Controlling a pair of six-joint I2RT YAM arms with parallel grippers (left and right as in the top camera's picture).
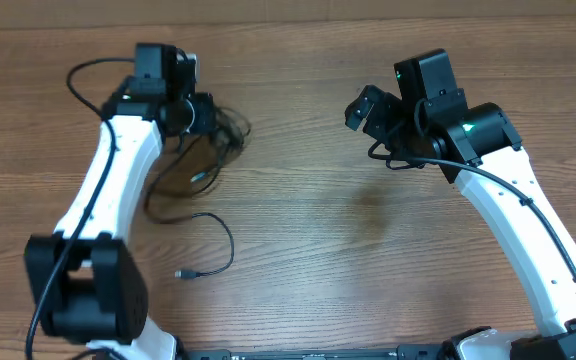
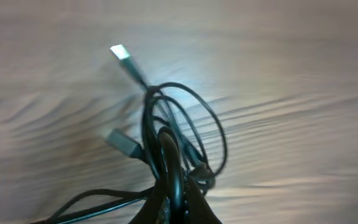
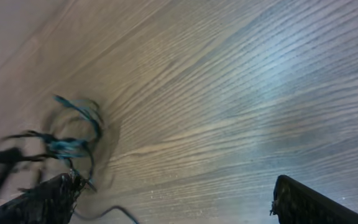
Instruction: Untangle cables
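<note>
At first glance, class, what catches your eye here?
The knotted black cables at upper left of the overhead view, pinched in the shut left gripper. One loose cable curls nearer the front, while the right gripper hangs open and empty opposite.

Left tool (image 1: 202, 114) at cable knot (image 1: 228, 136) — loose cable (image 1: 230, 246) nearby, right tool (image 1: 366, 108) apart.
</note>
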